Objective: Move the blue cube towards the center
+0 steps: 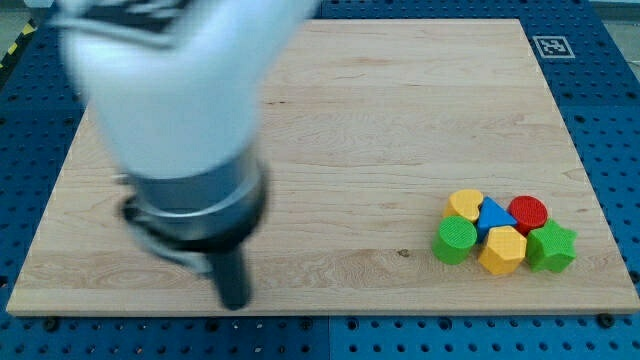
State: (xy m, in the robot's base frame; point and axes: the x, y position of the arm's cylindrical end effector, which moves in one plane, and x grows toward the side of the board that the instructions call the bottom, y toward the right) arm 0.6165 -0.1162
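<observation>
Tool: no claw on me, just a dark rod; nothing to open or clench, nothing grasped.
My tip [235,303]: low at the view's left, near the bottom edge of the wooden board [330,120], blurred, touching no block.
Blue block [493,216]: at the view's lower right; reads as a triangle more than a cube, the only blue piece in view.
Neighbours: packed tight around it. Yellow block [465,204] upper left, red cylinder [528,212] right, green cylinder [455,240] lower left, yellow hexagon [502,250] below, green star [552,247] lower right.
Step in hand: approach; tip well apart from the cluster, push not yet begun.
Next move, my judgement: cross to the cluster's right side and shove blue toward the view's upper left. Hemmed in, so neighbours will likely ride along.
</observation>
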